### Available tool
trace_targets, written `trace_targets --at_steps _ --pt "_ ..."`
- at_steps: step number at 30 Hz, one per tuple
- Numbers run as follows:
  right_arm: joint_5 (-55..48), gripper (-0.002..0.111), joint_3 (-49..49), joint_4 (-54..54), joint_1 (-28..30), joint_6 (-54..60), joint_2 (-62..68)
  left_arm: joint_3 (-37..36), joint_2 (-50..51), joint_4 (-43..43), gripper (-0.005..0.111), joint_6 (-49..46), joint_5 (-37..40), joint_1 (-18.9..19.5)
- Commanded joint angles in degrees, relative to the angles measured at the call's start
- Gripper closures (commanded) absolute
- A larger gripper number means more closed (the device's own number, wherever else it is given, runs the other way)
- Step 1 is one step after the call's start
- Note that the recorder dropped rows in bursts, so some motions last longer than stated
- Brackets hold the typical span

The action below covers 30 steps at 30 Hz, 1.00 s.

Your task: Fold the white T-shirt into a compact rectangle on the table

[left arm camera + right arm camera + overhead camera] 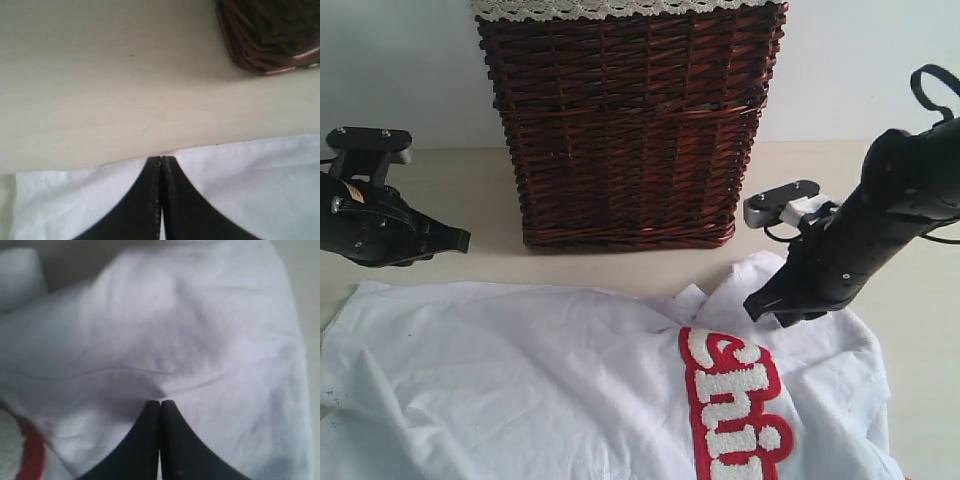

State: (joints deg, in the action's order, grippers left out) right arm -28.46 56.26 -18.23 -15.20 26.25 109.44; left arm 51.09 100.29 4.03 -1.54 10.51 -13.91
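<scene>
I see the white T-shirt [520, 380] lying spread and wrinkled on the near part of the table [440, 190], in front of the dark red wicker basket [630, 130], which stands at the far side with a lace trim [620, 8] on its top rim. The shirt and the basket are apart, with a strip of bare table between them. In the exterior view the long axis of the shirt runs from left to right, and the cloth goes past the near edge of the picture. The red band [730, 410] with fuzzy white letters crosses this axis: it runs from the middle of the shirt toward the near side, so the letters lie turned sideways. Which end is the collar I cannot tell. The left gripper [161, 161] has its jaws pressed together with nothing between them, and its tip is just at the far edge of the shirt on the left side. The right gripper [160, 403] is also fully closed and points down at the far right part of the shirt, where a small crease sits at its tip; no cloth shows between the jaws.
</scene>
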Motion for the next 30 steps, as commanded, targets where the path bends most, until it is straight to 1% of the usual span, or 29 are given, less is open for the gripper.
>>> trace_targets --at_steps 1,3,6,12,13,18,20,22,25,27,30 --pt "4.57 0.108 0.25 8.96 0.05 -6.62 2.60 0.18 -0.59 0.03 0.107 0.47 -1.38 -0.05" --pt "4.63 0.108 1.15 14.77 0.05 -12.30 3.92 0.18 -0.59 0.03 0.107 0.47 -2.74 -0.05" --pt "1.58 0.108 4.23 22.63 0.05 -20.48 6.84 0.18 -0.59 0.03 0.107 0.47 -5.15 -0.05" --pt "-0.14 0.108 9.21 31.74 0.24 -27.47 9.45 0.18 -0.59 0.03 0.107 0.47 -9.23 -0.05" --pt "-0.28 0.108 10.33 33.39 1.43 -29.58 9.42 0.18 -0.59 0.03 0.107 0.23 -10.51 -0.05" --pt "-1.36 0.108 13.20 33.27 5.40 -29.45 9.42 0.18 -0.59 -0.21 0.107 0.25 -13.04 0.07" --pt "-0.21 0.108 15.07 33.18 7.07 -29.34 9.42 0.18 -0.59 -0.49 0.107 -0.11 -13.53 0.07" --pt "0.17 0.108 17.11 33.03 7.70 -29.36 9.96 0.18 -0.59 -0.49 0.107 -2.46 -13.66 0.07" --pt "-1.89 0.108 19.50 31.63 7.70 -28.91 10.36 0.18 -0.59 -0.49 0.107 -4.24 -13.91 0.07" --pt "-1.29 0.108 19.62 27.56 7.70 -25.75 8.40 0.54 -0.59 -0.49 0.107 -5.76 -12.08 0.07" --pt "-2.62 0.108 19.62 20.01 7.70 -19.45 2.62 6.17 -0.59 -0.49 0.107 -7.17 3.37 0.07"
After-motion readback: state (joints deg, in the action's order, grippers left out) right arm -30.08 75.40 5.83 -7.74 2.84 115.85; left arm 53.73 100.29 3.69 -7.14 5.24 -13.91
